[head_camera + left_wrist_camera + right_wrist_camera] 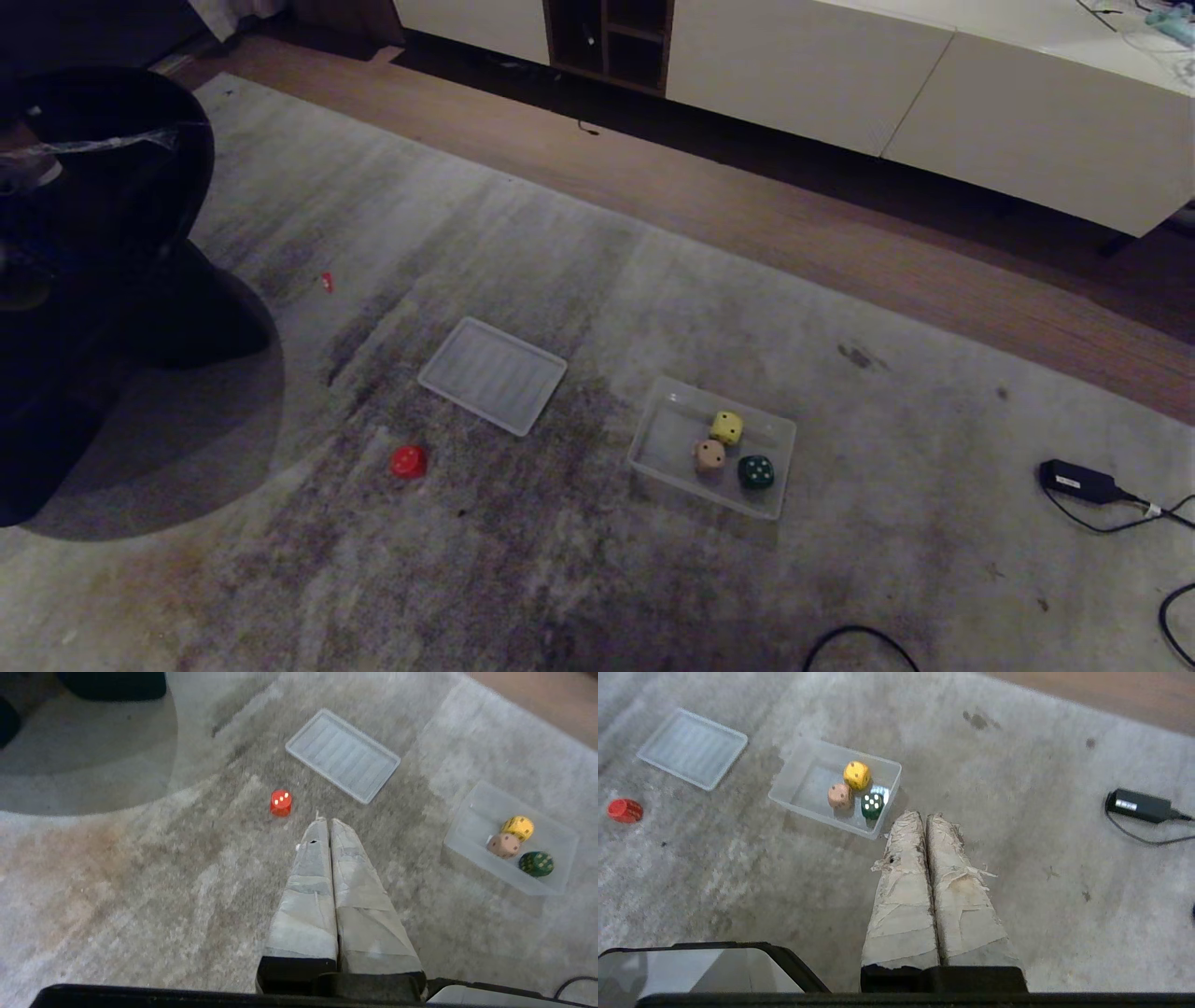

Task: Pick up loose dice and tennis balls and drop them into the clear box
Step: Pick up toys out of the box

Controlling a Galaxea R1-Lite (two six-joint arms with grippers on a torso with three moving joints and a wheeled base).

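On a grey rug (597, 560) the clear box (653, 425) lies with three dice inside it: the yellow die (726, 427), the tan die (709, 455) and the dark green die (755, 471), all close together toward one end. The red die (408, 461) lies loose on the rug, well apart from the box, near a flat ribbed tray (492, 374). A black power brick (1075, 480) with its cable lies on the rug on the box's other side from the tray. The left gripper (325, 822) hangs above the rug near the red die, its taped fingers pressed together and empty. The right gripper (922, 815) hangs just beside the box, fingers likewise pressed together, holding nothing.
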